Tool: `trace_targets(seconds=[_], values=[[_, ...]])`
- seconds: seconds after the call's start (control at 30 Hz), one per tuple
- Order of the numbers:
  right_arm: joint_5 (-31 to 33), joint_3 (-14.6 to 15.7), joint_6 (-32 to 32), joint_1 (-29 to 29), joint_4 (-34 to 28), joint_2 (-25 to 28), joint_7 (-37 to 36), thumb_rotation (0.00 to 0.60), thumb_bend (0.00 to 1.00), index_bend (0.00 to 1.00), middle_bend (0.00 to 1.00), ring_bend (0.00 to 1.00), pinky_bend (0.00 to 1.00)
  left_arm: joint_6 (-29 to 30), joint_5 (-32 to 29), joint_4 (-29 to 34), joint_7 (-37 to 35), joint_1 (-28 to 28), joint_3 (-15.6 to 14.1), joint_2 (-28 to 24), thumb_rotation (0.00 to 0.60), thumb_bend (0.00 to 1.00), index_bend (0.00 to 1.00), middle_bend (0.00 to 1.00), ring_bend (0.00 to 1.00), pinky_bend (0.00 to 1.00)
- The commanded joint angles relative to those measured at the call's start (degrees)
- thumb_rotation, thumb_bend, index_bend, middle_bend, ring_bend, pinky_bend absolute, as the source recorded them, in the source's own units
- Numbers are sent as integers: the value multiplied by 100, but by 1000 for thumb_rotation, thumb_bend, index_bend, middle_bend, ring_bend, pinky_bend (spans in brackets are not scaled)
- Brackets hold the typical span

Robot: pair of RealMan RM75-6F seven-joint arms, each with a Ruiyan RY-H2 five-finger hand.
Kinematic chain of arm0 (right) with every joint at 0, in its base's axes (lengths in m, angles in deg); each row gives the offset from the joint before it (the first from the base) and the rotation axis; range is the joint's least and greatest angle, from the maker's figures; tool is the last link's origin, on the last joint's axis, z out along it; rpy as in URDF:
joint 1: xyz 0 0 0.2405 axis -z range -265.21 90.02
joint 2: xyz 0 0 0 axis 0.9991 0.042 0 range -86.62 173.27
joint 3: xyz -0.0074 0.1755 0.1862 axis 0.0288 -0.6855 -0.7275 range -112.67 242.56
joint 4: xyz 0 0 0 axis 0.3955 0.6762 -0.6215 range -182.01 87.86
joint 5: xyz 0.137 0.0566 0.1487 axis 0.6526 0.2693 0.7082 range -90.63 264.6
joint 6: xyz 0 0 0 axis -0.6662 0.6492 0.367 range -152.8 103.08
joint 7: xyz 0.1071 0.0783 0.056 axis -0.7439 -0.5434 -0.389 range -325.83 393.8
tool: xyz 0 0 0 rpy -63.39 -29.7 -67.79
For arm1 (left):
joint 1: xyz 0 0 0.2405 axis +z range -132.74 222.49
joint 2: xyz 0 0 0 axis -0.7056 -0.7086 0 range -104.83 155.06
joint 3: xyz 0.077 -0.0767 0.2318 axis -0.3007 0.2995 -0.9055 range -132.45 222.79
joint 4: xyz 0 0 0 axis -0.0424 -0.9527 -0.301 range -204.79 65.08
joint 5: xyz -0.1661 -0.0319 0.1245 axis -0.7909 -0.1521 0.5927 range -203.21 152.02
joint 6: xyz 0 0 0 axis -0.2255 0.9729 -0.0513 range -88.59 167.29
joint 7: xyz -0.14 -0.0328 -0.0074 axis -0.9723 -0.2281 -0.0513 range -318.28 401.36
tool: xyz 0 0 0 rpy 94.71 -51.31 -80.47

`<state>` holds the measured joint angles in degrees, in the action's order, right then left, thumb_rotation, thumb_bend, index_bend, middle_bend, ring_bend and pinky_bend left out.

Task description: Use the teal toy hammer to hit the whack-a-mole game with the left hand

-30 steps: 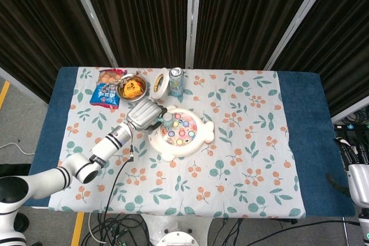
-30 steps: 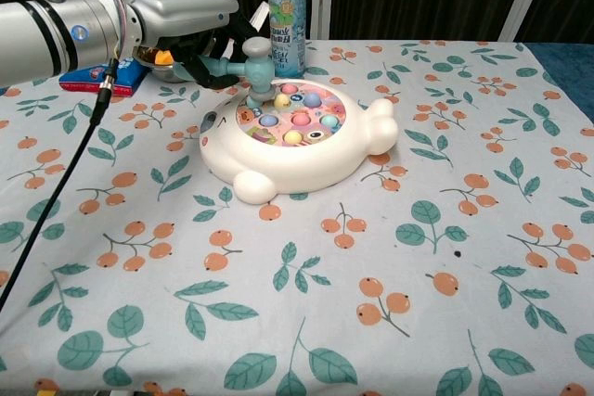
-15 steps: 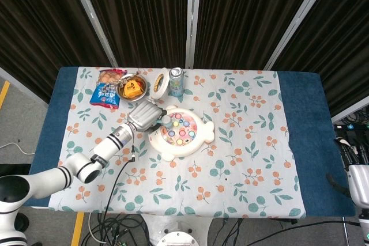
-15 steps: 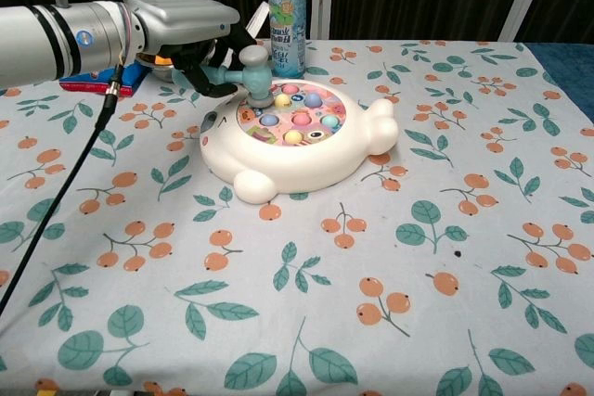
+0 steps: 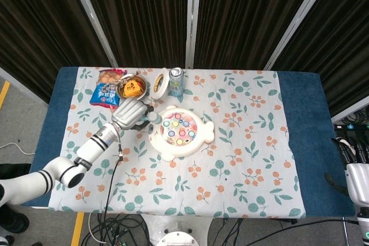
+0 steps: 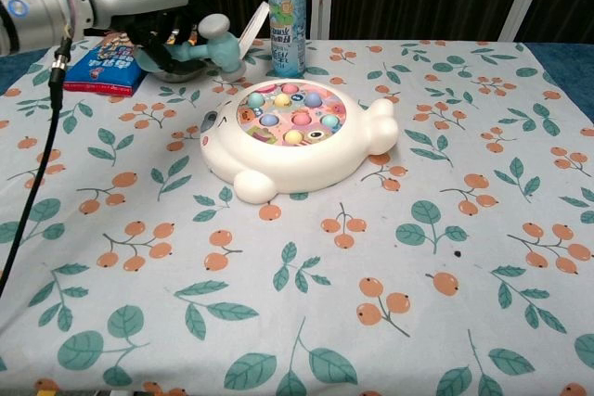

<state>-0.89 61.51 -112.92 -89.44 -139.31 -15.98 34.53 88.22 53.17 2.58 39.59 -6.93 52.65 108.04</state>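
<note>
Left hand (image 6: 153,20), grey-shelled with dark fingers, wrapped around the handle of the teal toy hammer (image 6: 206,44), raised off the game and held to its left, head tilted and clear of the pegs. In the head view, same hand (image 5: 130,113) just beside the left edge of the white, animal-shaped plastic whack-a-mole game (image 5: 181,132), hammer head (image 5: 153,118) between hand and toy, apart from the toy. Game (image 6: 295,136) flat on the floral, orange-berry tablecloth (image 6: 390,257), coloured round pegs showing in its pink top. Behind it, upright teal drink can (image 6: 287,13), with a white round object (image 5: 159,83) tilted beside it. Further left, metal bowl of orange snacks (image 5: 132,87) and a blue snack packet (image 6: 106,66) lying flat. Right hand (image 5: 357,180) low at the right frame edge, off the table; finger state impossible to tell there, possibly curled.
</note>
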Motion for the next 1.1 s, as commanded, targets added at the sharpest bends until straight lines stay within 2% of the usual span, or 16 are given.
trace_targets(seconds=[0.03, 0.17, 0.37, 0.57, 0.73, 0.93, 1.1], values=[[-13, 4, 17, -14, 8, -7, -6, 600, 136, 102, 204, 0, 14, 47, -26, 106, -137, 230, -194, -166, 600, 564, 633, 723, 567, 886], [-32, 12, 41, -32, 11, -28, -3, 600, 136, 102, 204, 0, 14, 91, 40, -3, -294, 473, -427, -171, 600, 564, 631, 719, 563, 868], [-31, 21, 49, -32, -19, -40, 38, 600, 136, 102, 203, 0, 13, 87, 182, -547, -493, 646, -633, 152, 600, 558, 616, 697, 542, 807], [-16, 26, 30, -13, -82, -33, 113, 600, 136, 103, 204, 0, 14, 170, 356, -1023, -633, 728, -711, 450, 600, 539, 567, 651, 474, 688], [-10, 24, 23, -9, -119, -29, 165, 600, 136, 102, 204, 0, 13, 194, 457, -1233, -622, 765, -756, 558, 600, 474, 484, 558, 378, 566], [3, 15, 32, -16, -133, -27, 183, 600, 136, 102, 204, 0, 14, 192, 503, -1248, -627, 803, -767, 546, 600, 381, 405, 479, 319, 507], [14, 14, 48, -22, -119, -34, 169, 600, 136, 102, 204, 0, 14, 181, 526, -1177, -570, 814, -760, 486, 600, 342, 359, 439, 287, 489]])
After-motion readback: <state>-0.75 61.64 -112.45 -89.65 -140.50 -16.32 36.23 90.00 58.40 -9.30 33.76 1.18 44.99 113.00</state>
